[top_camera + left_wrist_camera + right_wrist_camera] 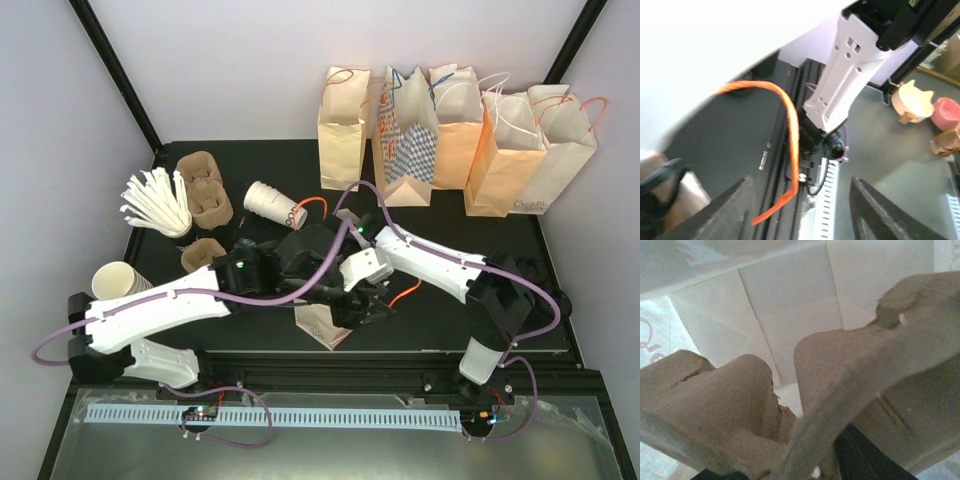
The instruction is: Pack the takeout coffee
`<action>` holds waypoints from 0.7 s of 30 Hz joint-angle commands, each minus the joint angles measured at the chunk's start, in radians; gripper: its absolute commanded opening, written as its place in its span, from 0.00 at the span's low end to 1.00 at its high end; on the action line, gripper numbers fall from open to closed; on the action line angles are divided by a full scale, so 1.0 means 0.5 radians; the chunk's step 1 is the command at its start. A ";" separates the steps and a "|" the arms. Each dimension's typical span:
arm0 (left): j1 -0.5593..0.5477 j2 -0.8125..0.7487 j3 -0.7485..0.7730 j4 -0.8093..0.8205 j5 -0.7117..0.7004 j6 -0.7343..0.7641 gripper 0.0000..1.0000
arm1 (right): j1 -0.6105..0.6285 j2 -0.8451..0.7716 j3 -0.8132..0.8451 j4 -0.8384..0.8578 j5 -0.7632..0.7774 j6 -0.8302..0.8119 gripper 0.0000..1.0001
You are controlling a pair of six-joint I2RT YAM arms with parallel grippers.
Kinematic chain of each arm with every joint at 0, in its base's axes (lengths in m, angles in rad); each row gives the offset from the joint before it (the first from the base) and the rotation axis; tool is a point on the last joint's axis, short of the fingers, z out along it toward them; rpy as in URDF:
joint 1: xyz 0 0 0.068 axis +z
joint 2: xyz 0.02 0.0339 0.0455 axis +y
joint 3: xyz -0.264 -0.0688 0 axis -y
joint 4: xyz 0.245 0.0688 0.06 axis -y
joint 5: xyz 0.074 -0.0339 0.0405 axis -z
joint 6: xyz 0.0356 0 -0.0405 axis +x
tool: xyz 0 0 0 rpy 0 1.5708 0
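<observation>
A white cup with dark lettering, the takeout coffee [272, 203], lies on its side on the black table, behind both arms and untouched. Both grippers meet at a white paper bag [325, 327] standing near the front edge. My left gripper [802, 197] [335, 290] is open, and the bag's orange handle [791, 125] hangs loose between its fingers. My right gripper [365, 303] reaches into the bag's mouth. In its wrist view a brown pulp cup carrier [850, 385] fills the frame against the bag's white inside [790, 305]. The carrier hides the fingers, which appear shut on it.
Several paper bags [455, 125] stand in a row at the back. At the left are more pulp carriers [205, 190], a bundle of white sticks in a cup [157, 205] and a plain cream cup [115, 280]. The right arm's white link [845, 70] stands close before the left gripper.
</observation>
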 commanded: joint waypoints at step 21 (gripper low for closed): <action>0.628 -0.539 0.071 -0.953 -0.927 -0.553 0.83 | 0.058 -0.240 -0.321 0.488 0.173 -0.072 0.37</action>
